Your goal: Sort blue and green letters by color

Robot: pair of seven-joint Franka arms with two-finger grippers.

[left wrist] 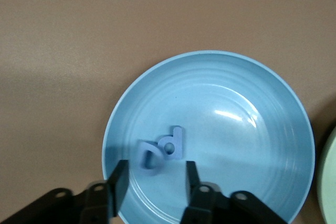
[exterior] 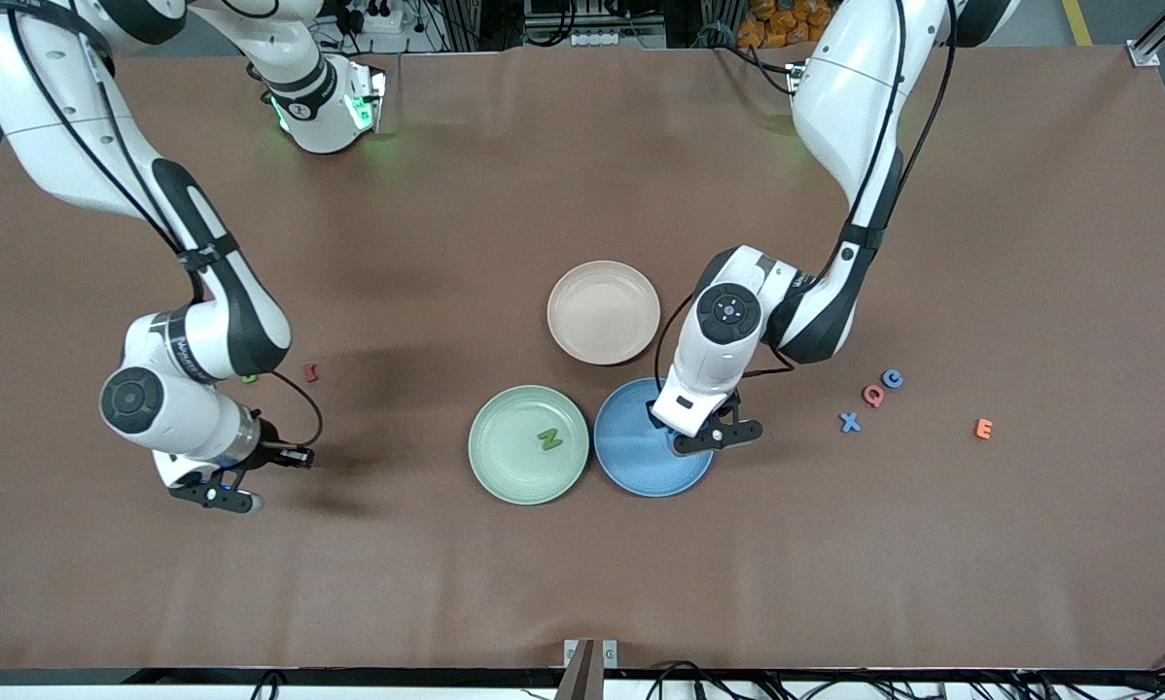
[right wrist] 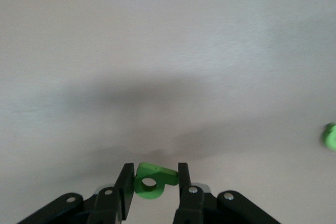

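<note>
My left gripper [left wrist: 155, 182] is open and empty just above the blue plate [left wrist: 247, 145]. Two blue letters, a P [left wrist: 172, 144] and a D [left wrist: 148, 157], lie in the plate below its fingers. In the front view this gripper [exterior: 711, 437] is over the blue plate [exterior: 631, 457]. A green N [exterior: 548, 439] lies in the green plate [exterior: 505, 467]. A blue X [exterior: 849, 422] and a blue C [exterior: 893, 378] lie on the table toward the left arm's end. My right gripper [right wrist: 152, 182] is shut on a green letter [right wrist: 153, 181] with one hole, low over the table [exterior: 215, 494].
A pink plate [exterior: 603, 312] stands farther from the camera than the two other plates. A pink Q [exterior: 872, 395] lies between the C and the X, with an orange E [exterior: 983, 429] farther out. A dark-red I [exterior: 311, 371] and a half-hidden green letter [exterior: 249, 377] lie by the right arm.
</note>
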